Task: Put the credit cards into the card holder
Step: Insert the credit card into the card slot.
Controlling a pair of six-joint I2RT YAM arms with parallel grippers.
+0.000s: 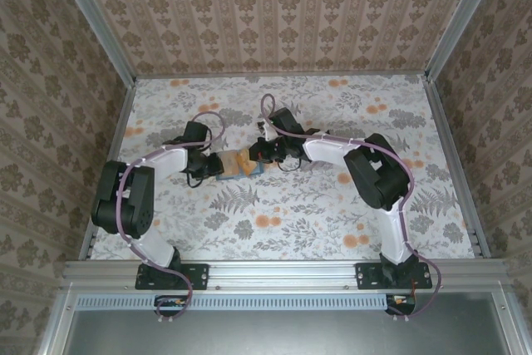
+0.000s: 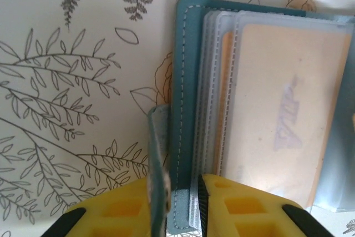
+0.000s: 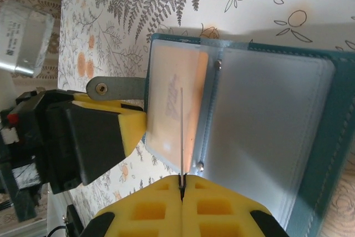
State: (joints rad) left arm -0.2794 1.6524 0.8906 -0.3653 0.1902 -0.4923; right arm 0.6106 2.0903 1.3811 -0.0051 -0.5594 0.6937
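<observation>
Card holder (image 1: pixel 241 165) lies open at the centre of the tabletop (image 1: pixel 291 243), its teal cover edge between the fingers of the part-open left claw (image 2: pixel 176 209). Right claw (image 3: pixel 182 190), pressed together, nips a thin leaf (image 3: pixel 181 131) seen edge-on.

This is a robot test cell in a lab, dressed to look homely. The table (image 1: pixel 274 239) is boxed in on three sides by flat panels (image 1: pixel 274 14) papered in a beige damask print. Bare aluminium posts (image 1: pixel 93 18) hold the panels at the upper left and upper right of the frame. A printed floral sheet covers the table. Along the bottom of the frame, an aluminium rail (image 1: pixel 283 272) carries the bolted bases of the left arm (image 1: pixel 125 197) and right arm (image 1: pixel 378 174), both trailed by purple cables (image 1: pixel 208 115). The left hand (image 2: pixel 175 195) and right hand (image 3: pixel 182 187) are blocky yellow plastic.
</observation>
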